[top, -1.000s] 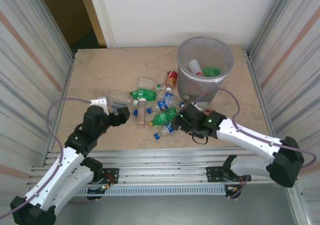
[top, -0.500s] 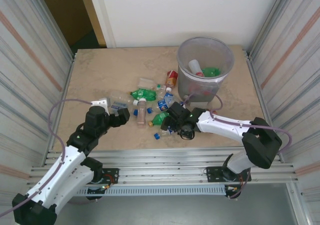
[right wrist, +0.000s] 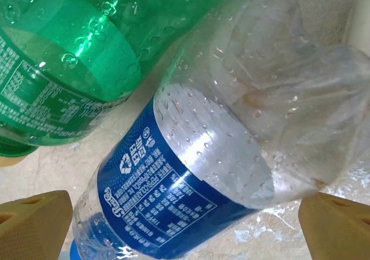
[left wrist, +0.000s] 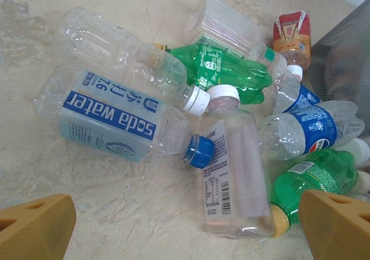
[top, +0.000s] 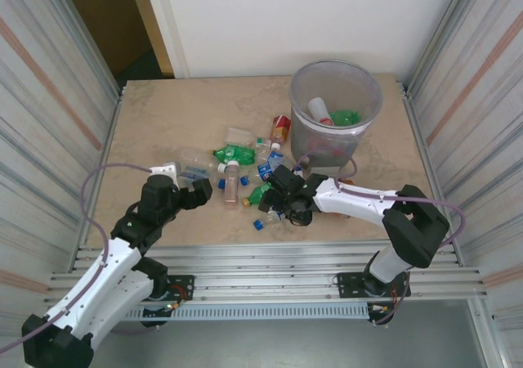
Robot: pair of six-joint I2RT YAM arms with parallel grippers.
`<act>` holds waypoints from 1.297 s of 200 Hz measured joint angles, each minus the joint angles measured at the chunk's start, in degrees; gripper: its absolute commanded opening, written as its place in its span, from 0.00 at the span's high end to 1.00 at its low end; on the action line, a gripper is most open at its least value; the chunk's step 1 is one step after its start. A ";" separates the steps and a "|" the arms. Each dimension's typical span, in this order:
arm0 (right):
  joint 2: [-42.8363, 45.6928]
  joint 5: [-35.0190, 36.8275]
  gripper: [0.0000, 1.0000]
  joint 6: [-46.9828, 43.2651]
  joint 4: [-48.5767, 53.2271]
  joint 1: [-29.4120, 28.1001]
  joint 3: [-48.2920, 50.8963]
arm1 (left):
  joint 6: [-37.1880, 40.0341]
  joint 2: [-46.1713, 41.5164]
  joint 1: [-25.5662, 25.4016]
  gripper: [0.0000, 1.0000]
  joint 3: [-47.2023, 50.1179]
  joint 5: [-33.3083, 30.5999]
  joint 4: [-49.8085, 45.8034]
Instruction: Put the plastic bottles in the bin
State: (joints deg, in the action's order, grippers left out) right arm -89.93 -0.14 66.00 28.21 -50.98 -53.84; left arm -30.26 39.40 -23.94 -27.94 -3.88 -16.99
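Observation:
Several plastic bottles (top: 243, 172) lie in a pile at the table's middle, left of the bin (top: 368, 90), which holds a green bottle (top: 345, 117) and a pale one. My left gripper (top: 204, 186) hovers open at the pile's left edge. In its wrist view the gripper (left wrist: 185, 237) faces a soda water bottle (left wrist: 110, 118) and a clear white-capped bottle (left wrist: 234, 167). My right gripper (top: 276, 198) is low over the pile's near right side. It (right wrist: 185, 231) stands open, its fingers on either side of a clear blue-labelled bottle (right wrist: 196, 162), beside a green bottle (right wrist: 69, 58).
Blue-capped bottles lie near the front of the pile. A red-and-brown labelled bottle (left wrist: 292, 37) rests against the bin's mesh wall (left wrist: 347, 52). Corrugated metal walls flank the table, and bare tabletop (top: 163, 114) stretches to the back left.
My right arm has folded in and swung left, bringing its gripper down over the pile's right side. The left arm has barely shifted.

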 measured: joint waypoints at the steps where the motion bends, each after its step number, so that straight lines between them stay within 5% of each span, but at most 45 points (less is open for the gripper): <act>1: -0.07 0.02 0.01 0.00 -0.07 0.02 0.00 | 0.00 0.04 0.02 0.01 0.00 0.00 0.02; 72: -2.78 0.17 0.08 -0.57 -1.03 0.33 0.00 | -1.07 0.15 0.37 0.01 0.79 1.07 0.70; 138: -2.78 0.52 0.30 -1.77 0.37 0.26 0.00 | -1.18 0.15 0.37 0.01 0.85 1.07 0.72; 259: -2.45 2.82 0.51 -2.16 1.36 -0.33 0.00 | -1.27 -2.49 0.37 0.01 0.96 1.01 0.57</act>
State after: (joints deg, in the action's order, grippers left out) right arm -92.38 2.68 63.83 29.56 -51.31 -53.84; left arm -31.53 36.91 -23.57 -26.98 -2.87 -16.43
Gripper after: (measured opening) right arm 0.578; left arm 0.987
